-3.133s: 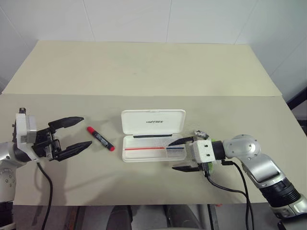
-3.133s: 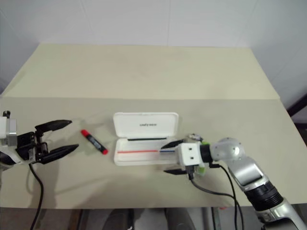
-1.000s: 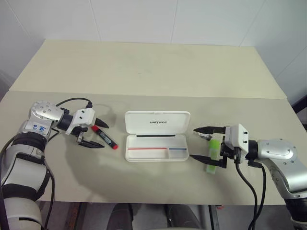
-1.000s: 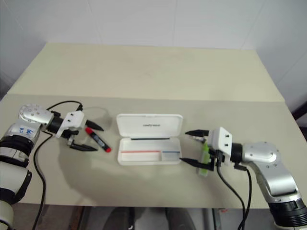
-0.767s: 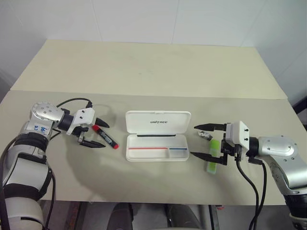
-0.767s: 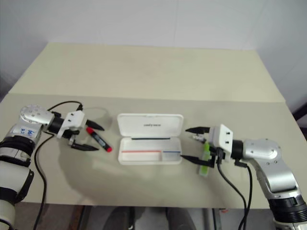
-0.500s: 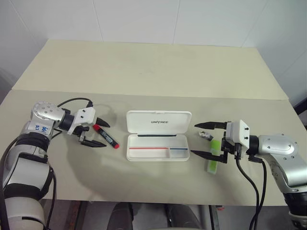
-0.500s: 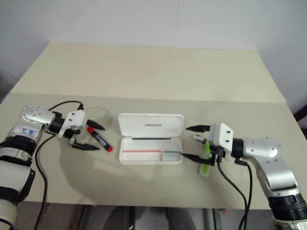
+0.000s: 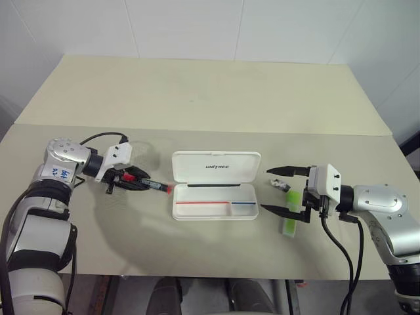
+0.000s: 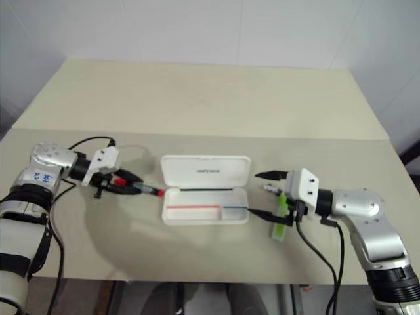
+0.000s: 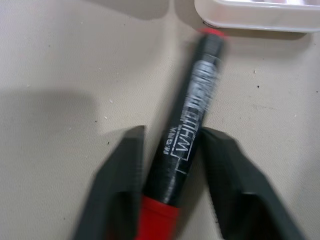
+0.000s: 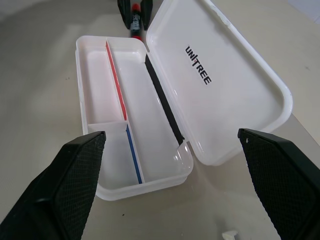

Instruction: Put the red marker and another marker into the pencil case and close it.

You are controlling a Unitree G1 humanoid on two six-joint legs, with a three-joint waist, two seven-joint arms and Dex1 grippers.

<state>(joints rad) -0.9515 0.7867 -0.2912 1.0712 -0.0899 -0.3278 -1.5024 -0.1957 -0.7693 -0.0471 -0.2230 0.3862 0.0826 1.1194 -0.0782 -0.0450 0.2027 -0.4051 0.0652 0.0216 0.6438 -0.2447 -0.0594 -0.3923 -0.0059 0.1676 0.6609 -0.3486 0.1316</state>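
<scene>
Beige desk (image 9: 197,92) carries the open white pencil case (image 9: 213,185) at centre. Red marker (image 9: 147,184) lies just left of it. Green highlighter (image 9: 291,214) lies right.

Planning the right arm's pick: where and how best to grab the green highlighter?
Grip the green highlighter across its narrow width, mid-body, from above. It lies flat on the table beside the open pencil case, under the open right gripper, long axis pointing away from the robot.

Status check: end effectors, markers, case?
Left end effector closed on slim red-capped marker, tip at open white plastic pencil case. Right end effector open, empty; stubby light-green highlighter on table beneath. Nothing blocking.
</scene>
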